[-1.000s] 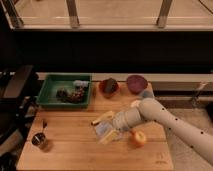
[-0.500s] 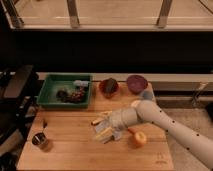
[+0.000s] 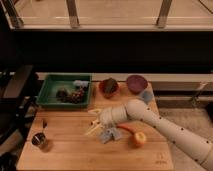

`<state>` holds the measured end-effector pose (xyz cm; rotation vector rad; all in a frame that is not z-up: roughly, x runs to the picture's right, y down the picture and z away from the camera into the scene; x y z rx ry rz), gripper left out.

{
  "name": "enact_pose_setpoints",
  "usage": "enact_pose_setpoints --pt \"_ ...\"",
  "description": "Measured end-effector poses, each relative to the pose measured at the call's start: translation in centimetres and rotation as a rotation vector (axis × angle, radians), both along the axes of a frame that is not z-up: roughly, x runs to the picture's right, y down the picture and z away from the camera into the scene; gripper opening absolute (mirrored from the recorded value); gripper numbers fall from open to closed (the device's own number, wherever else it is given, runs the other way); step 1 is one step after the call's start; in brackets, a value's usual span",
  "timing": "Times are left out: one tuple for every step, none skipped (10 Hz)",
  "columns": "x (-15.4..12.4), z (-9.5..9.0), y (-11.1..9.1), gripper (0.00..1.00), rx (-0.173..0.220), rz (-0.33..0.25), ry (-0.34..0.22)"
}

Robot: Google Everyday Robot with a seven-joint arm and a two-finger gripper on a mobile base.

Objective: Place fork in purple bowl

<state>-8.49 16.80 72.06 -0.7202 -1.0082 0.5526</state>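
Stretching in from the lower right, a white robot arm [image 3: 167, 127] with small dark dots along its casing hangs over a pale wooden table [image 3: 65, 156]. Its forearm slopes up and leftward to a rounded wrist near the table's middle. The gripper [image 3: 100, 119] at its tip points left and sits well above the boards, between a small yellow scrap and a pale-yellow flat bar [image 3: 92, 130] that lies at a slant just below it. The jaws are spread wide and nothing can be seen gripped between them. A thin dark metal fork [image 3: 44, 123] appears to lie near the table's left edge, well apart from the gripper, though it is too small to make out clearly. Just below it stands a short shiny metal cup [image 3: 41, 142]. The glossy round purple bowl [image 3: 136, 82] sits at the far right of the table's back edge, behind the arm's elbow, with a reddish-orange bowl [image 3: 109, 88] holding something dark just to its left. A green plastic tray [image 3: 46, 91] with dark contents occupies the back left corner. Under the forearm lie an orange carrot [image 3: 127, 129] and, beside it, a round yellow-orange fruit [image 3: 139, 139].
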Motion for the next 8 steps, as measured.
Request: enact_pose_setpoints --pt "-0.9 0.3 0.0 0.8 0.001 -0.009 -0.009" --pt "-2.2 0.8 -0.1 0.8 0.0 -0.022 -0.023" --pt "-3.4 1.2 -0.2 0.8 -0.003 -0.031 -0.037" --pt "-4.1 1.9 -0.1 0.8 -0.009 -0.038 -0.05" --pt "-4.5 2.3 -0.2 0.8 -0.011 -0.038 -0.059" --pt "-5.1 2.9 -0.1 0.8 -0.018 -0.035 -0.074" --pt "-5.7 3.3 -0.1 0.8 -0.027 -0.028 -0.087" --pt "-6.2 3.8 0.0 0.8 -0.033 -0.019 -0.095"
